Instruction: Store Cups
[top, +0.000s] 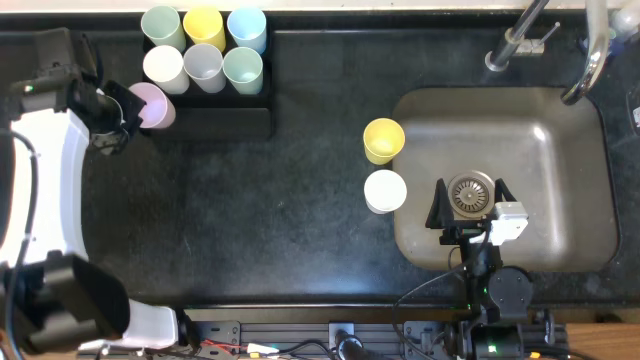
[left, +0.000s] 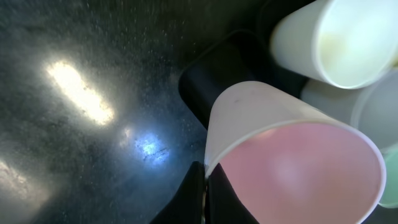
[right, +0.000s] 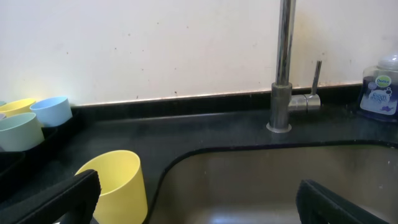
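Cup, pale pink (top: 150, 105), tilted at the left end of the black rack (top: 235, 122) in the counter's back-left corner. Left gripper (left: 205, 186) pinches its wall, likely to slot it beside the racked cups (top: 205, 62). Yellow cup (top: 383, 140) and white cup (top: 385, 190) stand at the sink's (top: 560, 130) left edge. Right gripper (top: 470, 205) hangs over the sink, spread wide, holding nothing.

A dark speckled countertop (top: 300, 230) is lit from above, and bright glare is thrown back from it. A steel sink (top: 560, 130) is set into it, a tap (right: 285, 62) is mounted behind, and a soap bottle (right: 379, 87) is placed by a pale wall (right: 155, 43).
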